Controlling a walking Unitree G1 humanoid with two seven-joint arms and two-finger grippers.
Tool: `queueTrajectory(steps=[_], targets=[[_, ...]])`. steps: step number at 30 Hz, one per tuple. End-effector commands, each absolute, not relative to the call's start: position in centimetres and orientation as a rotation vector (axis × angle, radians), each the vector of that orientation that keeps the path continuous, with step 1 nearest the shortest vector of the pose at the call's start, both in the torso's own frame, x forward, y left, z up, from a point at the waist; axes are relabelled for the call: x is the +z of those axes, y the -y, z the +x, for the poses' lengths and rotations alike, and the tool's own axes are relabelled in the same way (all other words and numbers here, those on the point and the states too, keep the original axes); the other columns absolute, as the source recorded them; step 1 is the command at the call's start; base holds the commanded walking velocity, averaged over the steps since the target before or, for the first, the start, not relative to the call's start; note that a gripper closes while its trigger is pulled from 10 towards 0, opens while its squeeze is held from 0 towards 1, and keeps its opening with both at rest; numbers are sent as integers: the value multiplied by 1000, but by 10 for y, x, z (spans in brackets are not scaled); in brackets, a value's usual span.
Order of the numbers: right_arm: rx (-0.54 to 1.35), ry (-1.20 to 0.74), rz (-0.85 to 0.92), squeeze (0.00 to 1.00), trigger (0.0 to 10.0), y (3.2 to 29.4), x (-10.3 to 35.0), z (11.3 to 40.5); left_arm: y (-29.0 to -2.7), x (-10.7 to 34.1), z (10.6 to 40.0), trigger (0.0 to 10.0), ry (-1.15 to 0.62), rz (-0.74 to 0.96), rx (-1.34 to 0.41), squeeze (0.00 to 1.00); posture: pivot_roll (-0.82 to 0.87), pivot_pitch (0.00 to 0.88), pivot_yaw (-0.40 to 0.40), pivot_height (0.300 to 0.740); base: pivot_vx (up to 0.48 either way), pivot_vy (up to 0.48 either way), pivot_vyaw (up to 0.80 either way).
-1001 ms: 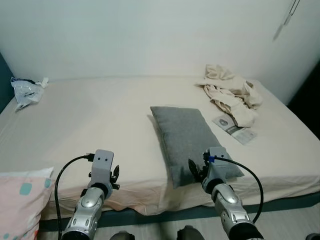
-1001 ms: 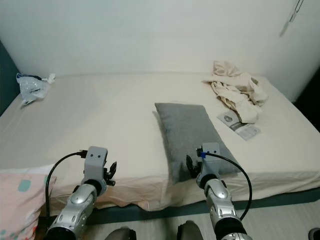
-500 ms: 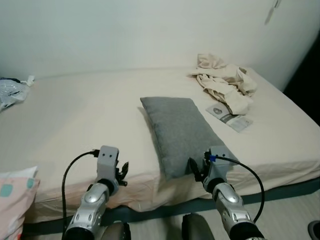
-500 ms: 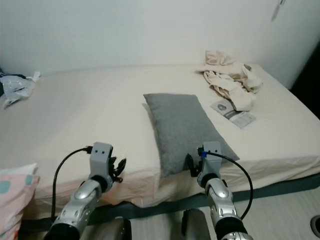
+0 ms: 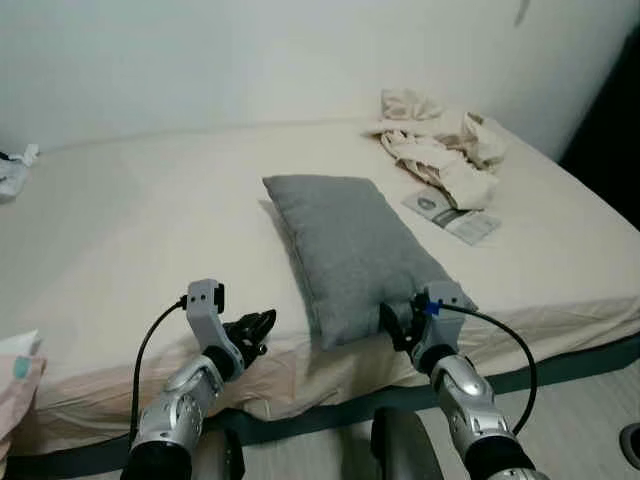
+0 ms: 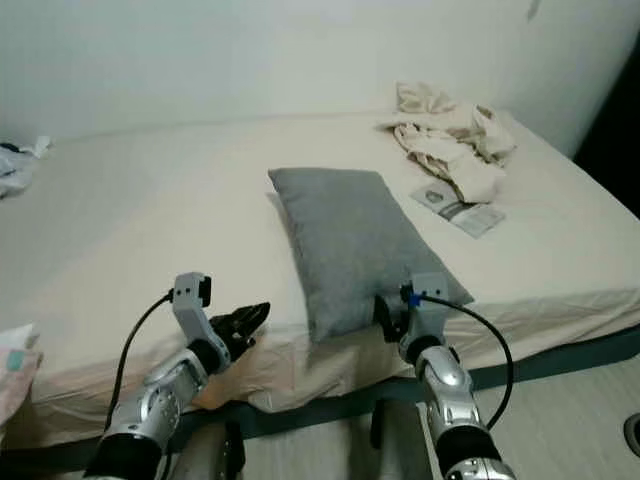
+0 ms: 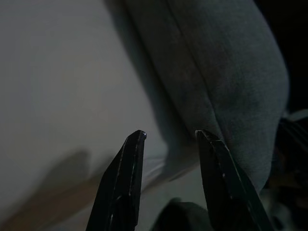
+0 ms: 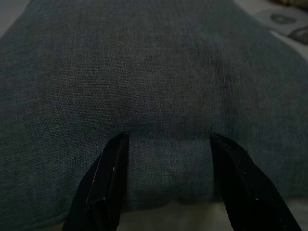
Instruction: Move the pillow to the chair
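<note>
A rectangular grey fabric pillow (image 5: 350,252) lies flat on a wide bed with a cream sheet (image 5: 140,230), its near end close to the bed's front edge. The right gripper (image 8: 166,144) is at that near end, fingers (image 8: 108,178) spread apart with their tips pressed against the pillow's edge, not closed on it. The left gripper (image 5: 255,328) hovers over the sheet just beside the pillow's near left corner, fingers (image 7: 120,183) parted and holding nothing. Crumpled beige cloth (image 5: 435,150) and a printed leaflet (image 5: 450,215) lie toward the bed's far right.
</note>
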State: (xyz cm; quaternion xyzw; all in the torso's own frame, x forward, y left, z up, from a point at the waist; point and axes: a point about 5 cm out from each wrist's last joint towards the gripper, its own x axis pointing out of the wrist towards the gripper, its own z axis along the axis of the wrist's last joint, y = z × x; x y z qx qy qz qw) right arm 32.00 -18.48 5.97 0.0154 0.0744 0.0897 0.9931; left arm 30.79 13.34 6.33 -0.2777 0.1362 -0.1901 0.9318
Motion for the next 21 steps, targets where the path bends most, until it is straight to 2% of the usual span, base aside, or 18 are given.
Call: queueTrajectory(steps=[1,7,13,18,21], targets=[[168,-148,23,0,10000,189,61,321,-131,60,307,10000,-308,-587,-401,0,-44,105,3,547,0,0,0],[168,-95,0,0,10000,201,83,335,-117,56,309,10000,-380,-570,-446,0,-44,137,22,547,0,0,0],[186,21,-51,0,10000,211,122,350,-96,66,310,10000,-396,-684,-579,0,-51,156,35,547,0,0,0],[141,16,-58,0,10000,222,129,354,-85,71,312,10000,-390,-760,-595,0,-57,158,39,547,0,0,0],[186,5,-105,0,10000,220,129,352,-79,76,314,10000,-381,-819,-599,0,-62,154,40,547,0,0,0]])
